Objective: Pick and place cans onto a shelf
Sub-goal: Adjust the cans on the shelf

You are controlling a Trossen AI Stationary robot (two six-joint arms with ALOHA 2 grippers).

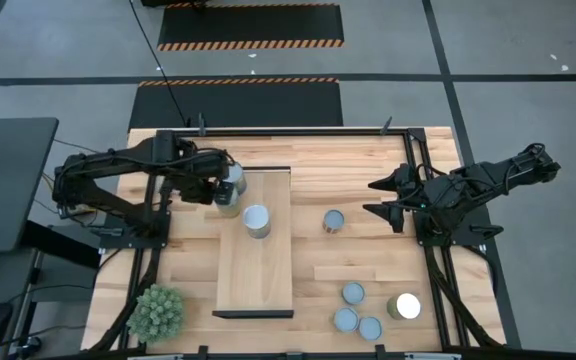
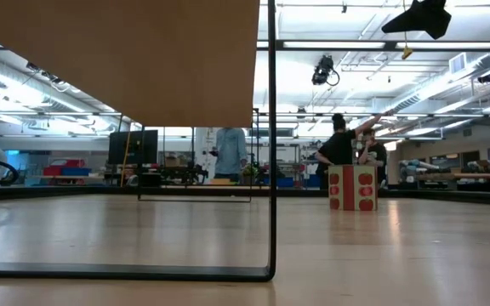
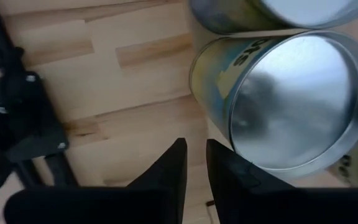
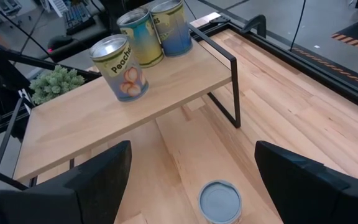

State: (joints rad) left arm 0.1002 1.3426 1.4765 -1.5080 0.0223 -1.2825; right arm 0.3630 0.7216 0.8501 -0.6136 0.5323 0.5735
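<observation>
Eight cans can be counted in all: three stand on the shelf and five on the tabletop. On the shelf, the high view shows one can alone near the middle and two more crowded at the far left corner, partly under the left gripper; the right wrist view separates that pair clearly into a yellow-labelled can and a blue-labelled can touching side by side, with a peach-labelled can standing apart from them. On the table, one can stands alone between the shelf and the right gripper, and four cluster near the front right: three blue-grey tops close together and one bright white top just beside them. One spiky green plant sits at the front left corner. The left gripper's fingers are drawn nearly together with only a thin slit between them, gripping nothing, just beside a can's silvery lid. The right gripper's fingers stand wide apart and empty, above and to the right of the lone can. Only the low view shows people in the room behind
</observation>
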